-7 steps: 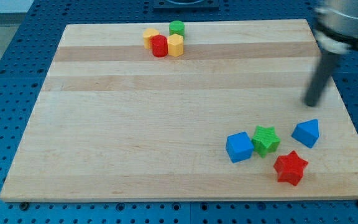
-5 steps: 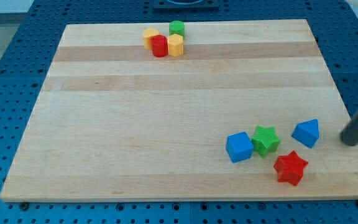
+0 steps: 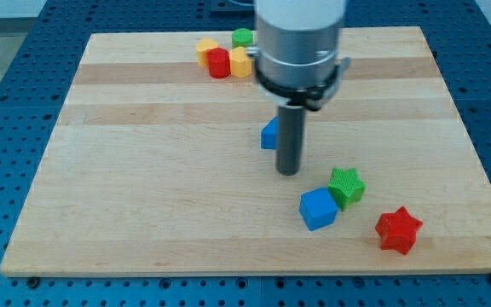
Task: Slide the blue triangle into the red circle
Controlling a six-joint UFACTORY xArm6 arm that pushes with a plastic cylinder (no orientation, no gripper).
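The blue triangle (image 3: 268, 135) sits near the middle of the worktop (image 3: 143, 188), a little toward the top edge, and is mostly hidden behind the rod, so only its left part shows. It looks like a small, hard, light plastic piece that should skate easily on the smooth wood. With its slanted faces it may well spin off a push that is not centred, so I judge the best contact is square on a flat side, on the face away from the target.

The red circle (image 3: 218, 62) lies close to the top edge, left of centre, touching a yellow block (image 3: 240, 61), with an orange block (image 3: 205, 48) and a green block (image 3: 243, 37) just beside it.

The arm hangs upright over the middle of the worktop. My tip (image 3: 289, 171) rests just below and to the right of the triangle, which suits a push up and left. There is no hand on this arm, only the rod.

Toward the bottom right corner lie a blue cube (image 3: 318, 209), a green star (image 3: 346, 187) and a red star (image 3: 398, 229).
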